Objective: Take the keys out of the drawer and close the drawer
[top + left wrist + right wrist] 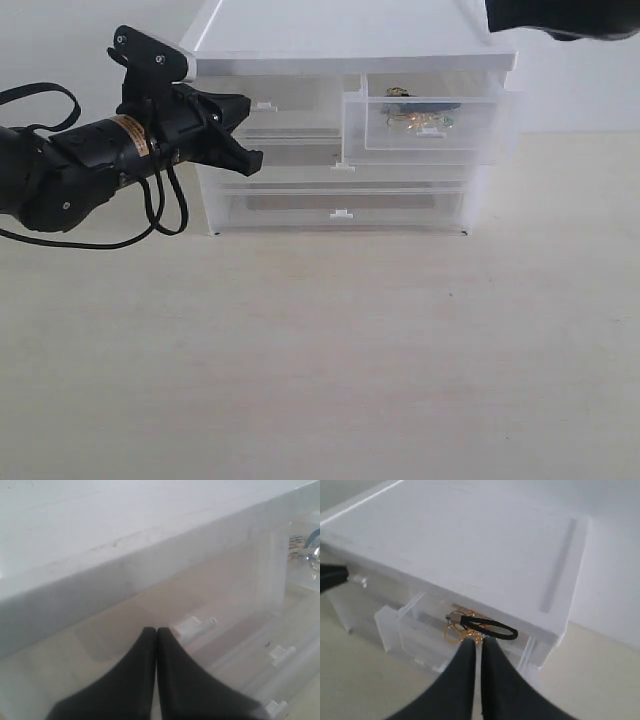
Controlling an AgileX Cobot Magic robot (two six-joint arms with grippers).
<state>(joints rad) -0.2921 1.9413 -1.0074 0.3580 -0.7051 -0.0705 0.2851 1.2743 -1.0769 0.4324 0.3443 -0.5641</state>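
The keys (415, 118), gold rings on a black loop strap, lie inside the drawer (420, 152), which stands pulled out at the cabinet's upper right. In the right wrist view the keys (480, 627) show just past my right gripper (479, 642), whose fingers are pressed together with nothing between them. Only a dark part of that arm (565, 15) shows, high above the cabinet. My left gripper (255, 158) is shut and empty in front of the left small drawer. Its tips (156, 630) are beside that drawer's tab handle (195, 626).
The white translucent cabinet (350, 40) stands at the back of a pale wooden table (330, 360). Two full-width drawers with tab handles (342, 213) sit closed below the small ones. A black cable (165, 215) hangs from the left arm.
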